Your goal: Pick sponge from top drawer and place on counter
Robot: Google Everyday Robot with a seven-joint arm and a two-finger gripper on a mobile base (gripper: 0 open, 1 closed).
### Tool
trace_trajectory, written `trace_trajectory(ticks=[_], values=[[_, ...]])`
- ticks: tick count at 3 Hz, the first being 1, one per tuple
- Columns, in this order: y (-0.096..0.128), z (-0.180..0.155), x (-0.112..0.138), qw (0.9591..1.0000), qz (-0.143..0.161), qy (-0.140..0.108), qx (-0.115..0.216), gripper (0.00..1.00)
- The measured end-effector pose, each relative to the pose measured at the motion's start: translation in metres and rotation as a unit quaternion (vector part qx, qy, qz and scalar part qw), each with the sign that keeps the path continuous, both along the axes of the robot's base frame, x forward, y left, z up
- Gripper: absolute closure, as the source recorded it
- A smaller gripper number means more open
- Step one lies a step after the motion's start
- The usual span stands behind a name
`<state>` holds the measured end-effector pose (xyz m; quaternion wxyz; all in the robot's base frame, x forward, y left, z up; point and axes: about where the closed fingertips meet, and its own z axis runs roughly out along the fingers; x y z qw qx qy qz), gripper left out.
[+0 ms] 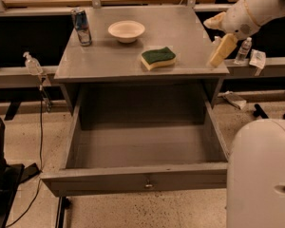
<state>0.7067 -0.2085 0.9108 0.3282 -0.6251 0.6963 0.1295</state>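
Note:
The sponge [157,58], dark green on top with pale yellow foam below, lies flat on the grey counter [104,58], near its front edge and right of the middle. My gripper [220,49] hangs over the counter's right front corner, to the right of the sponge and apart from it. It is open and holds nothing. The top drawer [137,178] is pulled out wide below the counter. Nothing shows on its floor.
A cream bowl [126,31] and a drink can [80,26] stand at the back of the counter. A small bottle [32,63] sits on the left ledge and another [245,50] on the right. My white arm [261,175] fills the lower right, next to the drawer.

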Motion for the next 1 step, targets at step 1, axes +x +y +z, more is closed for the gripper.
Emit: trace_trajectory(ticks=[1], values=[[0.0094, -0.0023, 0.0124, 0.9999, -0.002, -0.010, -0.003, 0.00]])
